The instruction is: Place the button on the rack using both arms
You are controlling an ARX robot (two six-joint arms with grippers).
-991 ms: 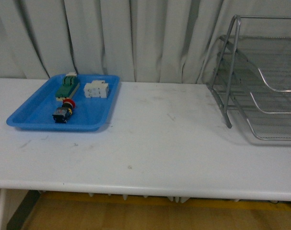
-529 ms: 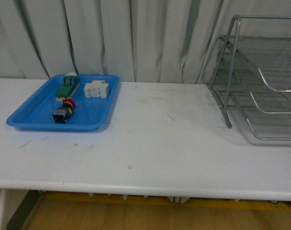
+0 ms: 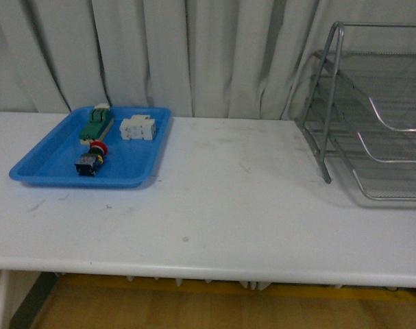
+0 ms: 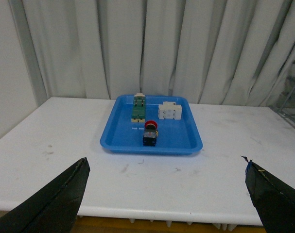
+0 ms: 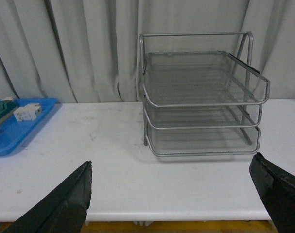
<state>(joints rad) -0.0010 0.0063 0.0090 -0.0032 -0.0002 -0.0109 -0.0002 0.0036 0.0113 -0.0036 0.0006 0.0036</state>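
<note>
The button point(image 3: 91, 158), with red cap, yellow collar and dark body, lies in the blue tray point(image 3: 43, 164) at the table's far left. It also shows in the left wrist view point(image 4: 150, 133). The silver wire rack point(image 3: 372, 116) stands at the far right, and faces me in the right wrist view point(image 5: 200, 97). My left gripper point(image 4: 165, 167) is open and empty, back at the table's front edge, well short of the tray. My right gripper point(image 5: 171, 167) is open and empty, at the front edge before the rack. Neither arm shows in the front view.
In the tray, a green-and-white block point(image 3: 96, 123) and white terminal blocks point(image 3: 138, 127) lie behind the button. Grey curtains hang behind the white table point(image 3: 228, 199). The tray's edge also shows in the right wrist view point(image 5: 16, 131).
</note>
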